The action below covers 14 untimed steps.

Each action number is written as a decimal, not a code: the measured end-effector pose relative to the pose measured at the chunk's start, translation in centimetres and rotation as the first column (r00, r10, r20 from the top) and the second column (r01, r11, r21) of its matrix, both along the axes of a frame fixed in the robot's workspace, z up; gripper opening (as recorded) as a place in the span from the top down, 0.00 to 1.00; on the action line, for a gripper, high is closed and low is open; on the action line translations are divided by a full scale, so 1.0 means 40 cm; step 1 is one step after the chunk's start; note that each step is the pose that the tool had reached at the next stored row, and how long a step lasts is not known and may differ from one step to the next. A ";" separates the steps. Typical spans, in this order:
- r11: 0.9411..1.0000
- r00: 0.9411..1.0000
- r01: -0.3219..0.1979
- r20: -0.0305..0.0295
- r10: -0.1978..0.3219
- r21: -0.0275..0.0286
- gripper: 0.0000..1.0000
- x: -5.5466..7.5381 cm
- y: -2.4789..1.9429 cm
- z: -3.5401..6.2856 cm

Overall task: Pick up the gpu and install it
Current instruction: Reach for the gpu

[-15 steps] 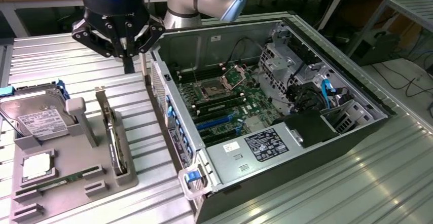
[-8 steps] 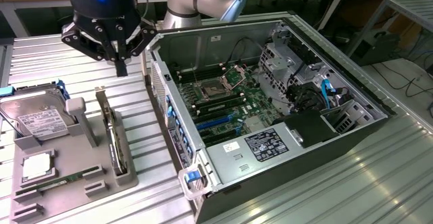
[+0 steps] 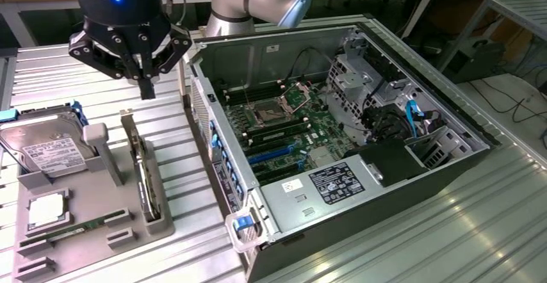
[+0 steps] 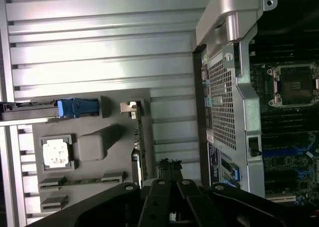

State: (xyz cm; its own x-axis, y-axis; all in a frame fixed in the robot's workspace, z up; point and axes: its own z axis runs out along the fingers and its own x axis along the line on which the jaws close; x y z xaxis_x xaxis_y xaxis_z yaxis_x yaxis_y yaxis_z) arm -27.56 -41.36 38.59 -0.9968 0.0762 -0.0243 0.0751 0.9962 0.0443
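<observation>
Exterior view, entry one: gpu point(image 3: 142, 168), standing on edge in its slot on the grey tray point(image 3: 94, 251), along the tray side nearest the open computer case point(image 3: 282, 46); not yet lifted. Gripper point(image 3: 147, 93): fingers pressed together, holding nothing, hovering above the tray over the card's bracket end, clear of it. Case slots appear unoccupied. Status: pick-up and installation both outstanding.
</observation>
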 end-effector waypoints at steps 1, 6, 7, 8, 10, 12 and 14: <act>1.000 1.000 0.000 0.000 0.000 0.000 0.89 -0.003 0.000 0.000; 1.000 1.000 0.000 0.000 0.000 0.000 0.89 -0.021 -0.003 -0.003; 1.000 1.000 0.000 0.000 0.000 0.000 0.89 -0.024 -0.003 -0.003; 1.000 1.000 0.000 0.000 0.000 0.000 0.89 -0.027 -0.003 -0.004; 1.000 1.000 0.000 0.000 0.000 0.000 0.89 -0.034 -0.004 -0.005; 1.000 1.000 0.000 0.000 0.000 0.000 0.89 -0.041 -0.005 -0.006; 1.000 1.000 0.000 0.000 0.000 0.000 0.89 -0.048 -0.006 -0.006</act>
State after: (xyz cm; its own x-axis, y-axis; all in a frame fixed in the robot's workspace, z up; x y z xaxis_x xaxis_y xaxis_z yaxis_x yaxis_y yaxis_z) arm -29.50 -41.59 38.33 -0.9968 0.0762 -0.0241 0.0751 0.9962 0.0442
